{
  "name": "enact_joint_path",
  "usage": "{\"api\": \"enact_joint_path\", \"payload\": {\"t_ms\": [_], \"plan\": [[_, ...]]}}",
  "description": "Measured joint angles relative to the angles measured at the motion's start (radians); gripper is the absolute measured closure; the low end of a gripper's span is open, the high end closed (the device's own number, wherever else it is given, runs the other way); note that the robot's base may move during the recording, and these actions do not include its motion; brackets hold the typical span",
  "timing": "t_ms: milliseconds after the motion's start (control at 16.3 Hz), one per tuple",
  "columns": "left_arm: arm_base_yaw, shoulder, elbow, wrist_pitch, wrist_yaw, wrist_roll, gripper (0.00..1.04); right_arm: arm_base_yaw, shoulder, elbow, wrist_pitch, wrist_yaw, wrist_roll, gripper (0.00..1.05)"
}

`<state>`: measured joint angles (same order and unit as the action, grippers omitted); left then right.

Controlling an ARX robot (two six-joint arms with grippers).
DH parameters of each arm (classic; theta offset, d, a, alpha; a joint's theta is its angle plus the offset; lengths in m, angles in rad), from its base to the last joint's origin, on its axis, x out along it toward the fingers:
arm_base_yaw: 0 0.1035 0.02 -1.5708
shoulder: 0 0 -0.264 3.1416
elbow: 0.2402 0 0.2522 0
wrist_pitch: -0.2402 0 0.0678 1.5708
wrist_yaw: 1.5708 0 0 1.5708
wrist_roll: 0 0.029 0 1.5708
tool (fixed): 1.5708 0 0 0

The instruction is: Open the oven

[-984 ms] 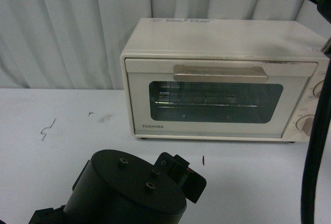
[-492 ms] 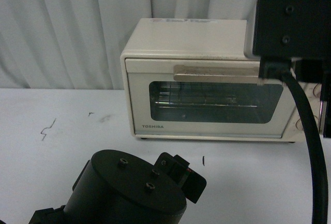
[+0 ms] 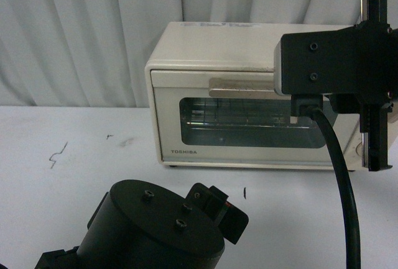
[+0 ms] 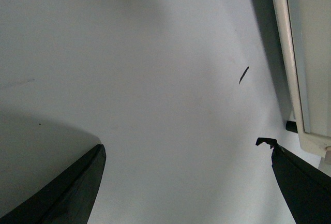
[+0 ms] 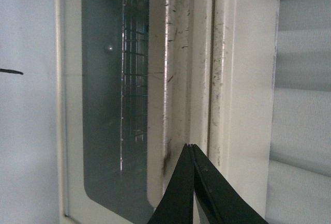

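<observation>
**Legible Markings**

Only one marking can be read. The brand name "TOSHIBA" (image 3: pixel 180 151) is printed in dark capitals on the oven (image 3: pixel 217 48). It sits on the door (image 3: pixel 166 117), in the strip below the glass window, at the oven's left end in the front view.

A printed label (image 3: pixel 214 25) lies on the oven's top panel near its rear edge. Its bluish print is too small to read.

The dark pen strokes (image 3: pixel 57 155) on the surface (image 3: pixel 93 126) in front of the oven form no readable characters.
</observation>
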<state>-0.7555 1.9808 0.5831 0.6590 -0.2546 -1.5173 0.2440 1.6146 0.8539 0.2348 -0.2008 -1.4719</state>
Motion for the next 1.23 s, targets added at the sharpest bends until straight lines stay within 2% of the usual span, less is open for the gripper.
{"api": "enact_joint_path", "payload": {"t_ms": [246,677,1230], "plan": [[0.0,0.0,0.0,0.0,0.0,0.0,0.07,-0.003,0.04,0.043,-0.02,-0.002,-0.006,1.03],[0.0,0.0,0.0,0.0,0.0,0.0,0.07,-0.042,0.004,0.048,-0.175,-0.043,0.079,1.03],[0.0,0.0,0.0,0.0,0.0,0.0,0.07,-0.017,-0.049,0.001,-0.376,-0.169,0.306,1.03]]}}
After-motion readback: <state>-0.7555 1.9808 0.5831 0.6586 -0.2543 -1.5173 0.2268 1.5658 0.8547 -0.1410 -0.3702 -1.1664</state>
